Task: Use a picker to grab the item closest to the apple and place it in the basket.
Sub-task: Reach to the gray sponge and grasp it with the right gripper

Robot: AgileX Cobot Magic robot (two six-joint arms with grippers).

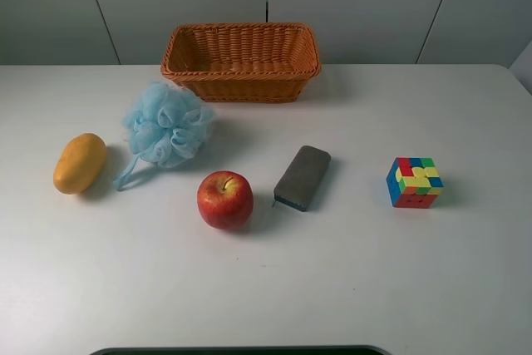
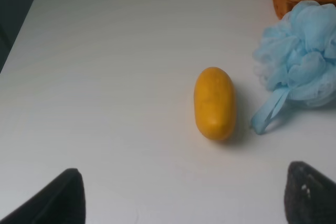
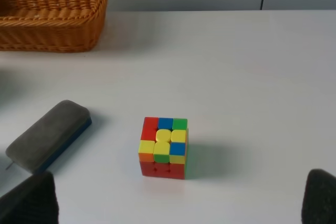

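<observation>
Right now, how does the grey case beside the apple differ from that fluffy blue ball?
The grey case is flat, oblong and smooth; the blue bath pouf is round and ruffled. The case is dark grey with a blue edge; the pouf is pale blue with a ribbon loop. The case lies right of the apple, the pouf behind it to the left. Both rest on the table, outside the basket.

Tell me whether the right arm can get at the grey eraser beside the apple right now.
Probably yes. The grey eraser lies flat in the open, apart from the apple and the cube, and the right gripper is open with nothing between them.
</observation>
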